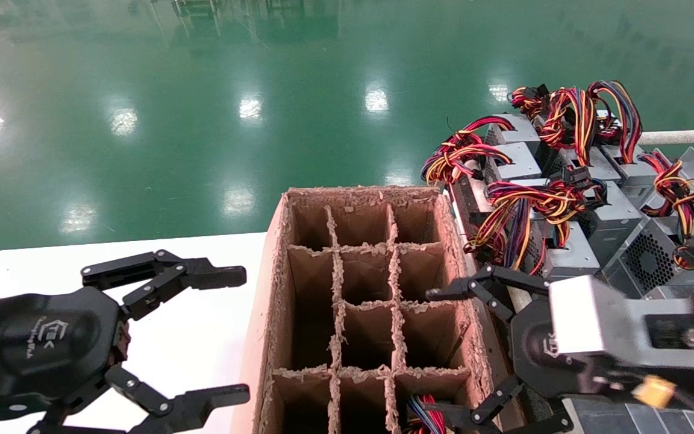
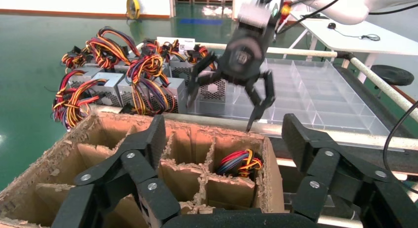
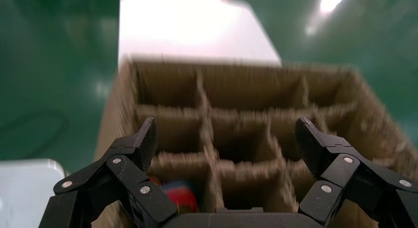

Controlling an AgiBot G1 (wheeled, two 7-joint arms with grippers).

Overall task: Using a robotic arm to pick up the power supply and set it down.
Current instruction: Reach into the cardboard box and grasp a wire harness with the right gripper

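Cardboard divider box stands on the white table, its nearest right-hand compartment holding a power supply of which only the coloured wires show. Right gripper hangs at the box's right edge above that compartment, fingers spread and holding nothing. Left gripper rests over the table to the left of the box, fingers also spread. More power supplies sit in a cluster to the right of the box.
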